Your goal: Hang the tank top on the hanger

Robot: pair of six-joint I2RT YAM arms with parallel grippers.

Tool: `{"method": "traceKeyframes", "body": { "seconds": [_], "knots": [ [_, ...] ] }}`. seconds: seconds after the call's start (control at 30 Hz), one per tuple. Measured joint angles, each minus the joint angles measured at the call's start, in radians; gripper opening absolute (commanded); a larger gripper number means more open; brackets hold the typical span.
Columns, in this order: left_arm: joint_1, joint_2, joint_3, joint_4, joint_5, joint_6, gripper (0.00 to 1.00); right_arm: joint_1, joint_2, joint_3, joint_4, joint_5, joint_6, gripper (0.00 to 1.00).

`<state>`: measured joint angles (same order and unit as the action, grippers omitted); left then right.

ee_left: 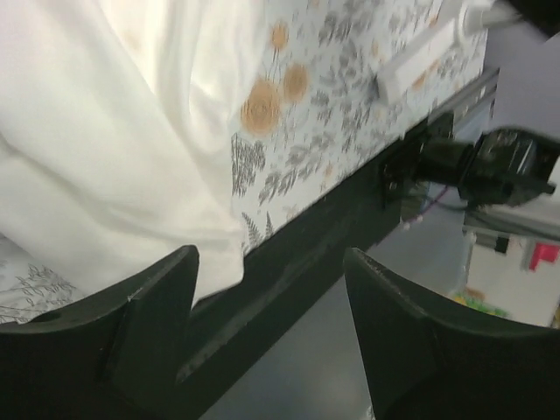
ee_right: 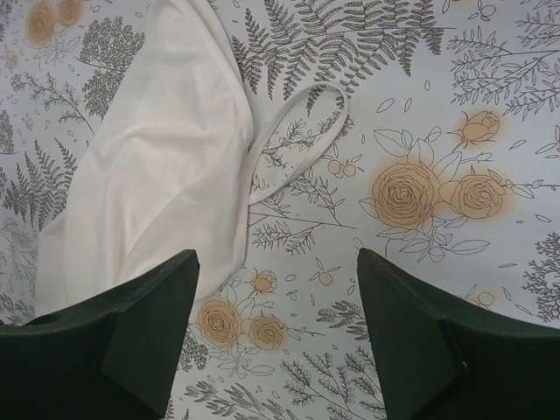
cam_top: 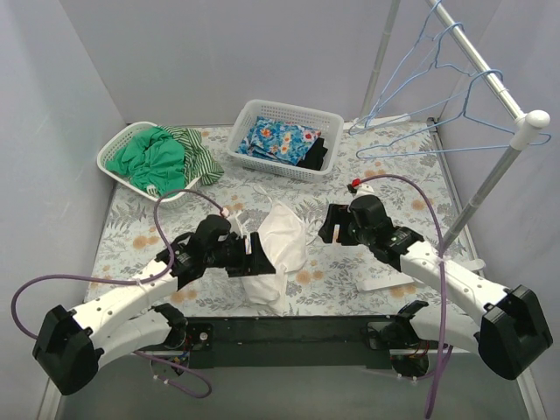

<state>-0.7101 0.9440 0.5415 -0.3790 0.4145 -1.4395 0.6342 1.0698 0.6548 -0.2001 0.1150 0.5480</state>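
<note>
Tank top (cam_top: 280, 249): plain white, thin and crumpled, in a loose heap on the floral table (cam_top: 394, 175), front middle, with one strap looped out flat.
Hanger (cam_top: 437, 150): pale-blue wire triangle, hung by its hook on the rail (cam_top: 477, 54), far right, well apart from the top.

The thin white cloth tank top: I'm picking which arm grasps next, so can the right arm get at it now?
Probably yes: the right gripper hangs open over the floral table cover, with the tank top lying beside one finger and nothing between them.

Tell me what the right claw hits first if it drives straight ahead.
Likely the floral tablecloth; the tank top lies just beside the line of the right claw, though depth is unclear.
</note>
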Motion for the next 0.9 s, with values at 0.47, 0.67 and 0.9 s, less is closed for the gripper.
{"method": "traceKeyframes", "body": {
  "seconds": [0.47, 0.67, 0.9],
  "knots": [
    [0.082, 0.734, 0.661, -0.035, -0.604, 0.060, 0.38, 0.005, 0.190, -0.027, 0.152, 0.117, 0.104, 0.56],
    [0.160, 0.946, 0.763, -0.060, -0.712, 0.053, 0.42, 0.005, 0.220, -0.027, 0.195, 0.157, 0.108, 0.56],
    [0.230, 1.036, 0.837, -0.055, -0.720, 0.035, 0.43, 0.005, 0.280, -0.023, 0.224, 0.171, 0.106, 0.57]
  ]
}}
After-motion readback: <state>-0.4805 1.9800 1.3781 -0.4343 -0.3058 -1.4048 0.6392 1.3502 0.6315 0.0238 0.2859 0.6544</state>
